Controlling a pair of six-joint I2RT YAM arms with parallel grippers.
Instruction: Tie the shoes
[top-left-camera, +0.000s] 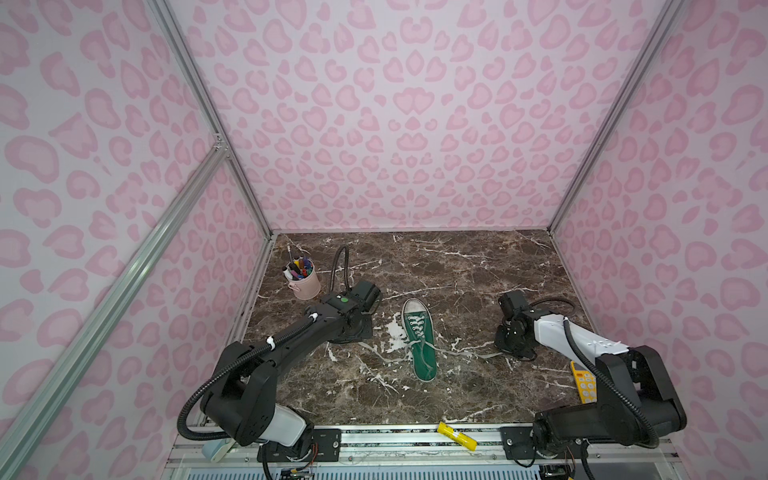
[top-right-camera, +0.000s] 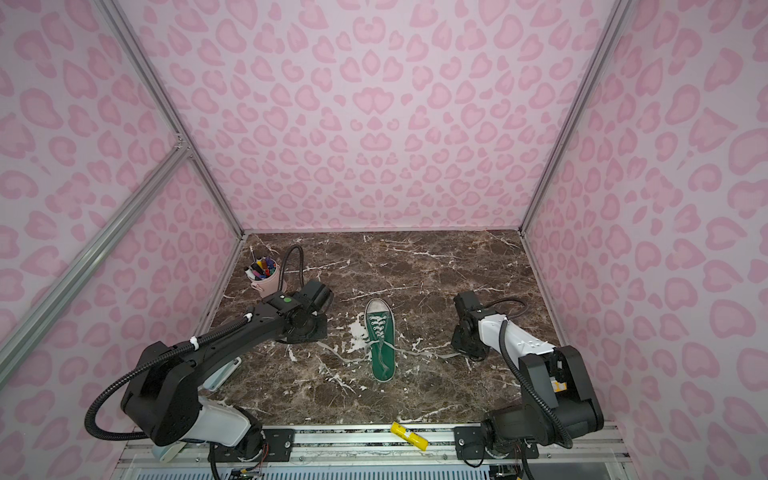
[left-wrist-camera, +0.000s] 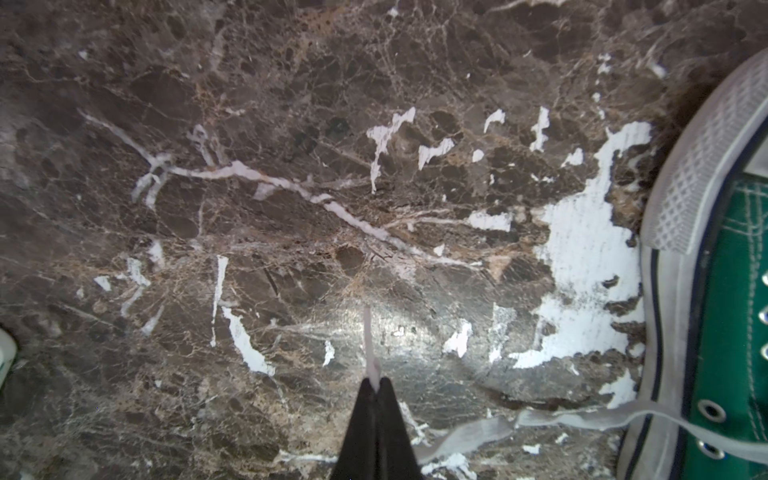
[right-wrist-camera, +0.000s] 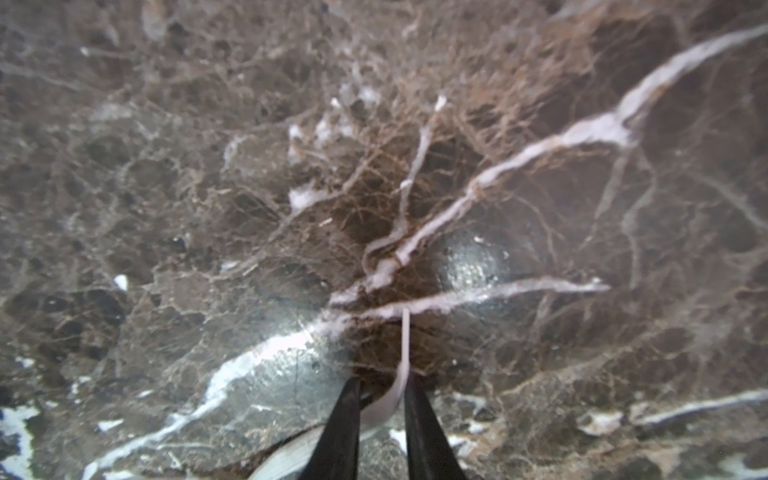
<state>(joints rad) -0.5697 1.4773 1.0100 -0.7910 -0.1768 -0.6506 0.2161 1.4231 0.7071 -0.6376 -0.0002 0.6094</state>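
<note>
In both top views the green sneaker (top-left-camera: 420, 340) lies sole-down near the middle of the marble table (top-left-camera: 457, 266), with its white toe cap toward 12 o'clock and its heel toward 6. Its off-white laces (top-left-camera: 417, 328) are untied. The left strand (top-left-camera: 395, 358) runs toward 9 o'clock, under the wrist of the left arm (top-left-camera: 291, 336). The right strand (top-left-camera: 469, 354) runs toward 3 o'clock to the right arm (top-left-camera: 582, 340). A pink cup of markers (top-right-camera: 262, 282) stands at 10 o'clock from the sneaker, near the table's edge. A yellow calculator (top-left-camera: 584, 382) lies at 4 o'clock, and a yellow stick (top-right-camera: 409, 435) rests on the front rail at 6. In the left wrist view the left gripper (left-wrist-camera: 376, 384) has its black fingers pressed together on the left strand. A short tip sticks out past them, and the rest hangs down from the gripper to the sneaker's eyelets. In the blurred right wrist view the right gripper (right-wrist-camera: 381, 382) has its fingers a narrow gap apart. The right strand passes between them against one finger and is not pinched from both sides.
</note>
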